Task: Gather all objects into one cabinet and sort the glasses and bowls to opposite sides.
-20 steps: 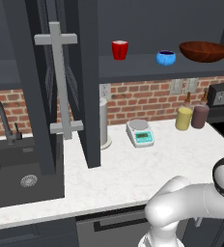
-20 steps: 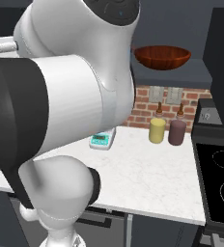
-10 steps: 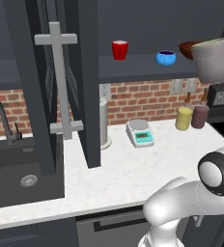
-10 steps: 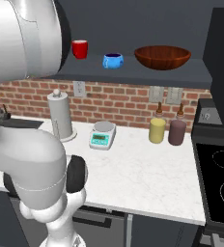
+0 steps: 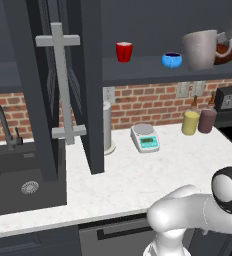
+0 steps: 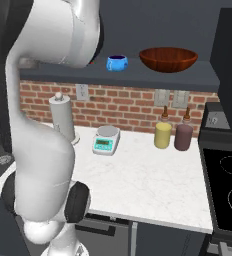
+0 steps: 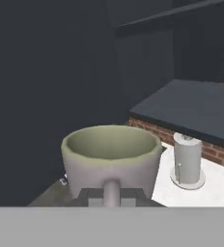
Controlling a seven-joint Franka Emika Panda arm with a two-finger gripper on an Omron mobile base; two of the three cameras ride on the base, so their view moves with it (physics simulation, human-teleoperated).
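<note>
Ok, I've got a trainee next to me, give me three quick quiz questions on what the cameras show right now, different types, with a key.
1. True or false: the red cup stands on the cabinet shelf to the left of the blue bowl in the left base view.
2. Multiple choice: what is the gripper carrying? A) the brown bowl B) the grey-beige mug C) a yellow bottle
3. Fill in: on the counter, the kitchen scale sits between the paper towel roll and the ____ bottle.

Key
1. True.
2. B: the mug sits upright at the fingers in the hand view, held up near the brown bowl.
3. Yellow.
</note>
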